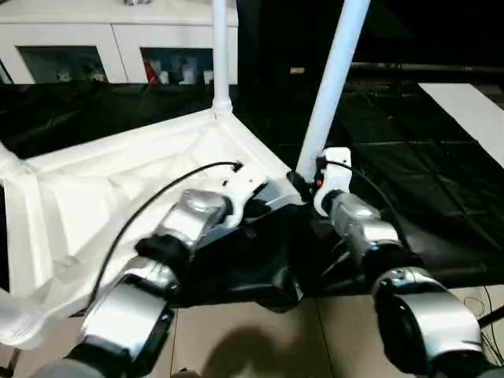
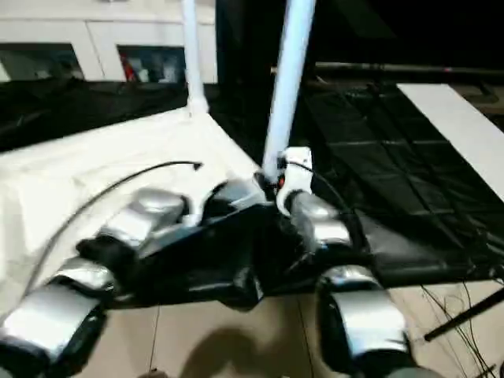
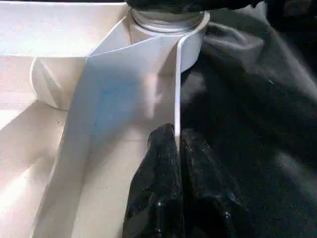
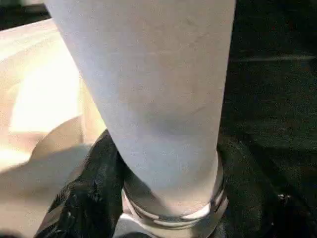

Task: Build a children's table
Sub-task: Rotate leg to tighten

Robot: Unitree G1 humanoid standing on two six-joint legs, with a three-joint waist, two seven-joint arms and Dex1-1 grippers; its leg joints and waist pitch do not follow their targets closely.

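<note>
The children's table lies upside down on black cloth, its white ribbed underside (image 1: 118, 197) facing up. One white leg (image 1: 220, 55) stands upright in the far corner socket. A second leg (image 1: 335, 79) leans in the near right corner socket (image 3: 166, 22). My right gripper (image 1: 303, 183) is at this leg's base, a black finger (image 4: 94, 178) on each side of the tube, closed against it. My left gripper (image 3: 177, 136) is shut on the tabletop's thin side wall (image 3: 177, 89) just beside that socket. Two more leg stubs (image 1: 9, 161) show at the left.
A white cabinet with glass doors (image 1: 118, 39) stands behind the table. Black cloth (image 1: 409, 173) covers the work table to the right, with a white board (image 1: 472, 110) lying on it. Tiled floor (image 1: 260, 339) and cables (image 1: 488, 307) are near me.
</note>
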